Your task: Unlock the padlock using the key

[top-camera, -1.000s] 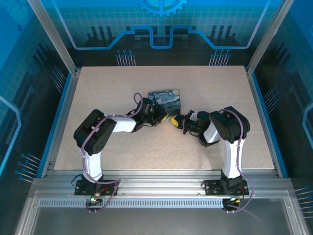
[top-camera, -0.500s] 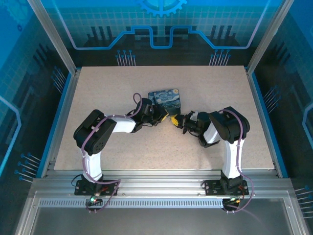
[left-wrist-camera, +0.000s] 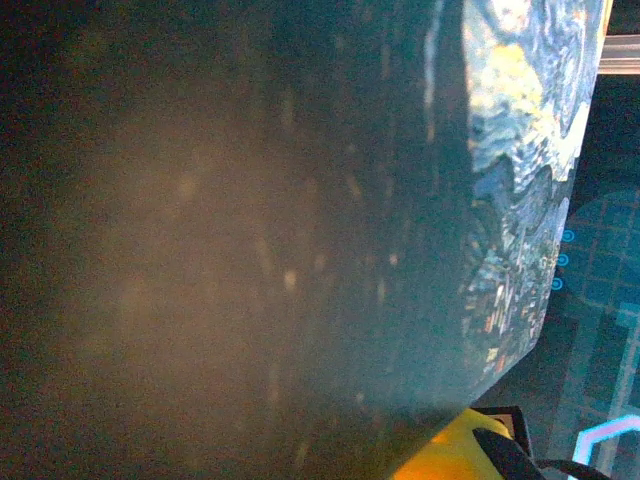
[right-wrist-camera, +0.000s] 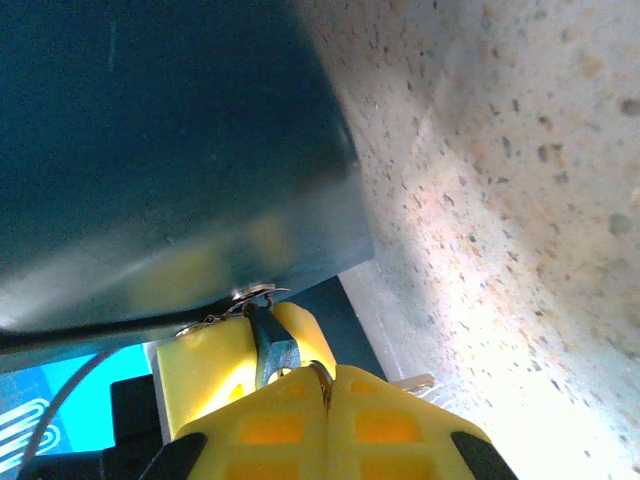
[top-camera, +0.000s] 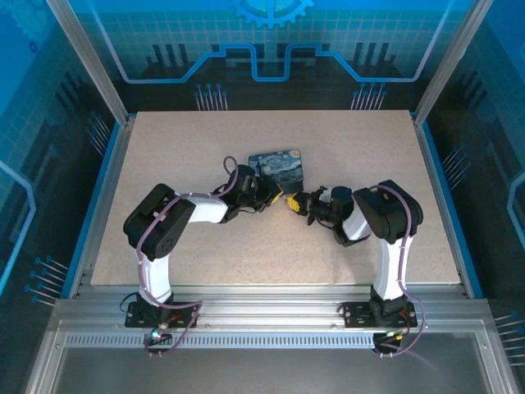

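padlock (top-camera: 289, 200) is in the tight gap where the two end effectors meet, about mid-tabletop, just off the near right corner of the Starry Night box (top-camera: 276, 167). From above it's too small to separate from the yellow tips around it.

Right wrist view: a narrow dark piece, best read as the padlock (right-wrist-camera: 272, 350), stands at the very tip of the right end effector (right-wrist-camera: 325, 388). It runs up beside a smooth yellow block (right-wrist-camera: 210, 365), with a small silver ring (right-wrist-camera: 252, 294) at its far end. That block is the other arm's finger.

The right end effector is clenched. Its yellow fingertips (right-wrist-camera: 400, 425) are pressed flat together with a thin wire loop nipped in the seam. Whether the key itself is gripped, can't tell.

The left end effector (top-camera: 269, 197) comes at the same spot from the left. It's nearly closed, most likely on the padlock, though its wrist view is a blur hard against the box.
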Robot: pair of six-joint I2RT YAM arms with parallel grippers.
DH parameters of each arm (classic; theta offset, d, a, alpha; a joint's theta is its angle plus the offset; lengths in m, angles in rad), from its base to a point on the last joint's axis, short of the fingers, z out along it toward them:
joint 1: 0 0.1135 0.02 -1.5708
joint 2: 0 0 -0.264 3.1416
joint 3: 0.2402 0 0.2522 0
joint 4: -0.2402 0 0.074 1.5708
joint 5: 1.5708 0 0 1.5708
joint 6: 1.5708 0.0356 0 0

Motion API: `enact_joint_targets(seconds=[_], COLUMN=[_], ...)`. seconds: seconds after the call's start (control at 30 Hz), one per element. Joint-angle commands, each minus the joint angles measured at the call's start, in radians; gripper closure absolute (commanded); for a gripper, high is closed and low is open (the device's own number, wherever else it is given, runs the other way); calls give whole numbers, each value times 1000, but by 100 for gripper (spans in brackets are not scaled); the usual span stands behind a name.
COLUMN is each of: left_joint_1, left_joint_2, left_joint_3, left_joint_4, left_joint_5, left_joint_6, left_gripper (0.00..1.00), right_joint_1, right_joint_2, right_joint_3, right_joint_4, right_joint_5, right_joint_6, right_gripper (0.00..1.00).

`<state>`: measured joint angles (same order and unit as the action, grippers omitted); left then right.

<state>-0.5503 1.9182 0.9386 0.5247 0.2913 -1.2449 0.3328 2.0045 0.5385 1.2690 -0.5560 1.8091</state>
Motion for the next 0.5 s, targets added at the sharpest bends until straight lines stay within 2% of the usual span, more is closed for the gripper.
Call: enact_joint_targets(seconds=[0.0,0.17,0.47], left_joint_1=[-85,-85,-85], left_joint_2=[-22,-19,-11], left_joint_3=[5,9,8], left_joint_4=[36,38,69], left_joint_5=[289,286,287], left_joint_6=[20,19,5], left_gripper=[100,100,100], right_joint_1=[53,70,114], right_joint_2=[-95,-216,-266], right_joint_3=[55,58,59], right_joint_4=[-68,-252,-291], right_joint_5=[-111,-87,-54], right_joint_6=[-115,-292,-386], right_gripper=[100,100,100])
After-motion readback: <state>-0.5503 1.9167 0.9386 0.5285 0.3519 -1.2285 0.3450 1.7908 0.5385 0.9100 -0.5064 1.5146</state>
